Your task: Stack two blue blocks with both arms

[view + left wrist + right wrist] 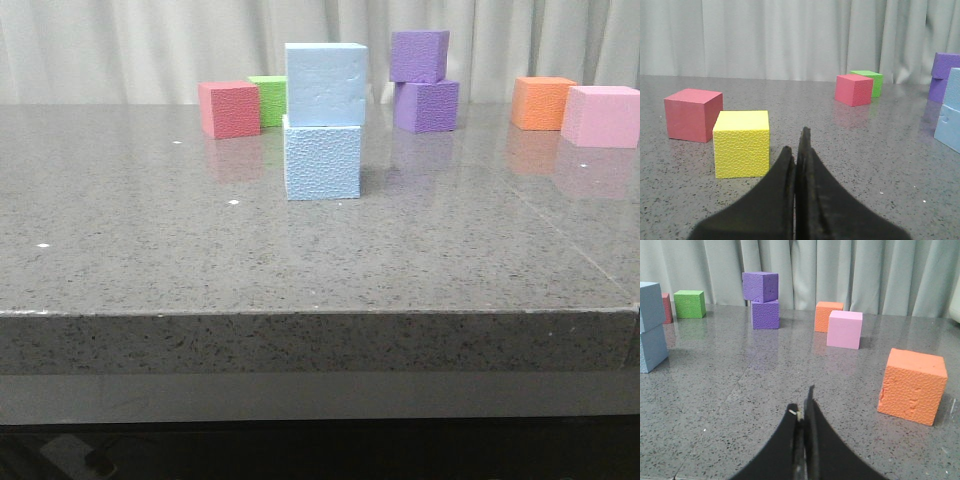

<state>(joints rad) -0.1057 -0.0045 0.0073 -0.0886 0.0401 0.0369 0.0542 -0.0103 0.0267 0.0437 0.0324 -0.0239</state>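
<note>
Two pale blue blocks stand stacked in the middle of the table in the front view: the upper one [326, 84] rests on the lower one [322, 158], turned slightly. The stack shows at the edge of the left wrist view [951, 110] and of the right wrist view [651, 326]. My left gripper [796, 142] is shut and empty, low over the table, far from the stack. My right gripper [803, 407] is shut and empty, also away from the stack. Neither gripper shows in the front view.
A red cube [229, 108] and a green cube [267, 100] stand behind the stack to the left. Two purple cubes [424, 82] are stacked behind to the right. An orange cube [541, 102] and a pink cube [600, 115] stand far right. A yellow cube [741, 143] and another red cube [692, 114] sit near my left gripper, an orange cube [912, 385] near my right.
</note>
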